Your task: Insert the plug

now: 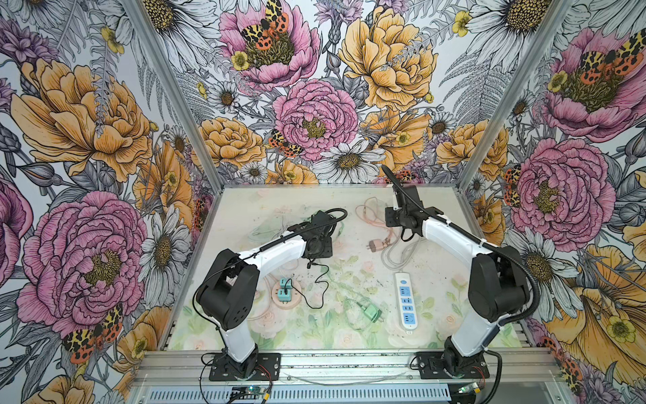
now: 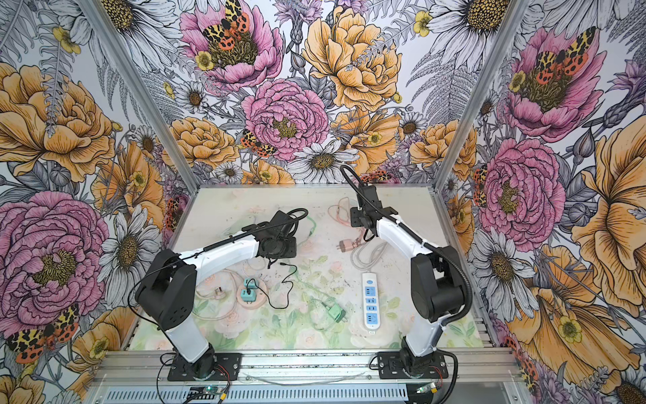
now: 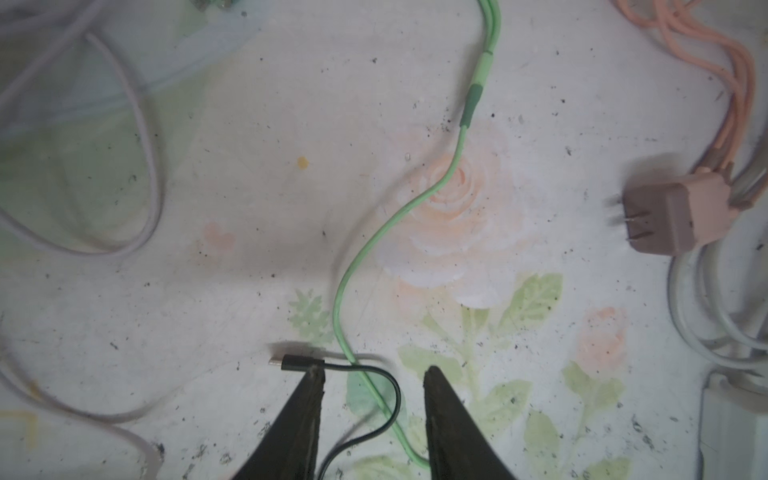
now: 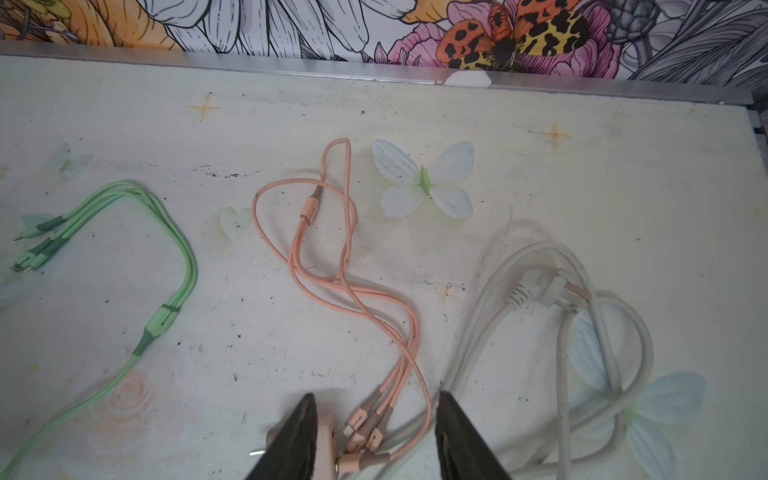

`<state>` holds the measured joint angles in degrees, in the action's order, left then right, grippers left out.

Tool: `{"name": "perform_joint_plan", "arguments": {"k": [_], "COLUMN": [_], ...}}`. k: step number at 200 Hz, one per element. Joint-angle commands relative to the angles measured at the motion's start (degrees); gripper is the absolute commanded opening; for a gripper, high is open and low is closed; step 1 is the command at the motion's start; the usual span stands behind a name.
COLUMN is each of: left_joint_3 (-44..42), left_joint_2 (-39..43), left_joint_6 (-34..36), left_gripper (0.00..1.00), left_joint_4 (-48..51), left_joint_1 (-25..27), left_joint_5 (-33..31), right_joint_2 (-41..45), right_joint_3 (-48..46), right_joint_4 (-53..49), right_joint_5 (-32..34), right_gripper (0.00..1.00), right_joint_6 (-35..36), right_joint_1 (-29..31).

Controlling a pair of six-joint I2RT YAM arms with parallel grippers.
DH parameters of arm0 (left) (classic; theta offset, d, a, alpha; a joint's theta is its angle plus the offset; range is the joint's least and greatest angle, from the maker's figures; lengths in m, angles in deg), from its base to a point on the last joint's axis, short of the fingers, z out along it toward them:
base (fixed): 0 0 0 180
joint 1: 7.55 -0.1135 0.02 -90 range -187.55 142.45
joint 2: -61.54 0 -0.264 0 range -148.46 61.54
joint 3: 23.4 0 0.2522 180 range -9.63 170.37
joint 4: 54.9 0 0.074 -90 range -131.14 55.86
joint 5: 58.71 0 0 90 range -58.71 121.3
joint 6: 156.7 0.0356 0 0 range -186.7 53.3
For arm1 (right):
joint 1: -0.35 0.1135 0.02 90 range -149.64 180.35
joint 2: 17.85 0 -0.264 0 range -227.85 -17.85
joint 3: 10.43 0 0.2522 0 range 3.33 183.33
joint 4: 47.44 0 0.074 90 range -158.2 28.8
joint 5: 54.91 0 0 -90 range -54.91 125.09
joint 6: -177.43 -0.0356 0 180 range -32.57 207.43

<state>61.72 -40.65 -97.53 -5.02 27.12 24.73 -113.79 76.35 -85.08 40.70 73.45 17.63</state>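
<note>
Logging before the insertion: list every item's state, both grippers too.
pink plug: lying loose, prongs bare.
power strip: flat, all sockets empty.
green charger: lying unplugged.
left gripper: open, empty.
right gripper: open, holding nothing.

We see only the fingertips of the left gripper (image 3: 375, 369) and right gripper (image 4: 376, 392), in the wrist views — in both top views their bodies are in sight. In the right wrist view the pink plug (image 4: 327, 444) sits mostly behind a finger (image 4: 291, 440) and runs off the frame. In the left wrist view its prongs (image 3: 623, 220) blur, and the power strip (image 3: 733, 415) is cut off.
</note>
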Motion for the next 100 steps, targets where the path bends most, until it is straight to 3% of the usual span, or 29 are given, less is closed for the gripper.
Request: {"name": "perform_joint_plan", "arguments": {"k": [1,22,84,100], "left_joint_3": [2.46,4.1,6.24,6.83], "left_joint_2": [-4.18,-7.47,-11.52,-12.81], "left_joint_6": [2.04,3.03,2.79,2.79], "left_gripper": [0.43,0.43,0.42,0.3], "left_joint_4": [-0.32,-0.3,-0.25,-0.26], "left_joint_1": [-0.29,-0.14,-0.49,-0.11], "left_joint_5": [0.12,1.01,0.72,1.84], "right_joint_2": [6.29,10.85,20.87,22.16], "right_joint_3": [-4.76,-8.58,-17.27,-18.51], "right_joint_4": [0.44,0.33,0.32,0.31], "right_joint_5": [-3.96,-8.46,-10.35,-10.44], "right_gripper": [0.5,0.52,0.53,0.53], "right_joint_6": [-1.83,-2.67,-5.7,-6.27], "right_joint_1": [-0.07,0.25,1.05,1.12]}}
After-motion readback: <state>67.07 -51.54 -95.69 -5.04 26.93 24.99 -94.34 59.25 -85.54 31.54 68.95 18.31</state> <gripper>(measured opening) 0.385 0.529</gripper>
